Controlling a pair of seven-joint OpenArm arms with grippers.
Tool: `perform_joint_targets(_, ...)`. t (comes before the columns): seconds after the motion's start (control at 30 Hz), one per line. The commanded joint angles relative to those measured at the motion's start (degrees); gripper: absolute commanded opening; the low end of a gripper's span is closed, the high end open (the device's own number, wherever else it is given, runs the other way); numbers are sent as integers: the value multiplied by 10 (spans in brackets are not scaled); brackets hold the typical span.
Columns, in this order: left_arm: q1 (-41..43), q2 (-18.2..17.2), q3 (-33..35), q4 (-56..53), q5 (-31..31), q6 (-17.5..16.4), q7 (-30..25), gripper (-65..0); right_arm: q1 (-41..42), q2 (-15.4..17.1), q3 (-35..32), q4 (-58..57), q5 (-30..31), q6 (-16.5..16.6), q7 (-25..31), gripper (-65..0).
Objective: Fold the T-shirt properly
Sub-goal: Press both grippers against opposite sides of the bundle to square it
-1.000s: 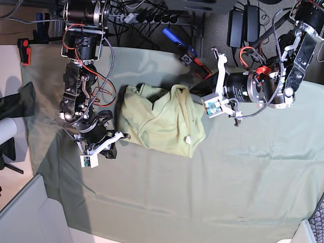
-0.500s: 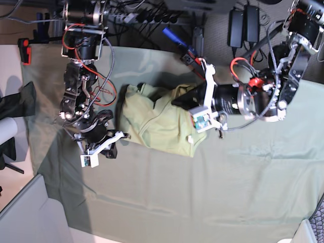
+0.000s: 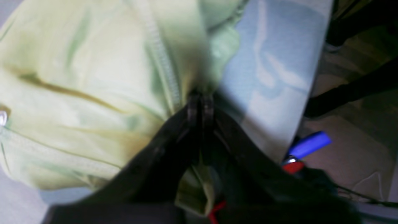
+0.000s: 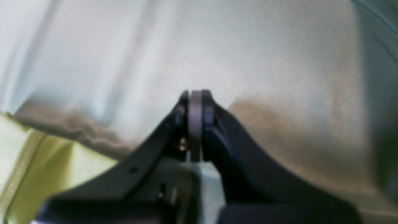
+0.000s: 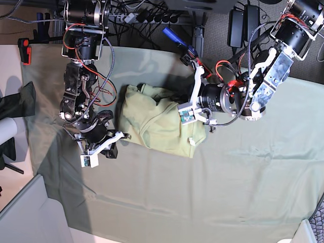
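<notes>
The pale yellow-green T-shirt (image 5: 152, 121) lies crumpled on the grey-green table cloth (image 5: 228, 177), left of centre. My left gripper (image 5: 178, 99) comes in from the right and sits over the shirt's upper right part. Close up, the left gripper (image 3: 200, 105) is shut, with T-shirt (image 3: 93, 81) fabric bunched at its tips and between its fingers. My right gripper (image 5: 123, 135) rests just left of the shirt's lower edge. Its own view shows the right gripper (image 4: 196, 96) shut over the table cloth (image 4: 248, 56), with the T-shirt (image 4: 46, 161) hem at the lower left.
A blue-handled tool (image 5: 172, 35) lies at the cloth's far edge and also shows as a blue handle (image 3: 307, 144) in the left wrist view. Cables and power bricks (image 5: 243, 25) crowd the back. A red clamp (image 5: 24, 50) sits far left.
My left arm has swung leftward over the T-shirt, carrying its upper right edge inward. The right arm has not moved.
</notes>
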Motion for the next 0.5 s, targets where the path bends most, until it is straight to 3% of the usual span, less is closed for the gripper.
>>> perform_joint_targets(0.0, -10, 1, -2, 0, -8, -3, -12, -650, 14, 6, 2, 8, 12, 12, 13, -650)
perform_joint_targets(0.47, -15, 1, -2, -66, 29, -3, -35, -650, 3, 6, 2, 9, 44, 14, -14, -650)
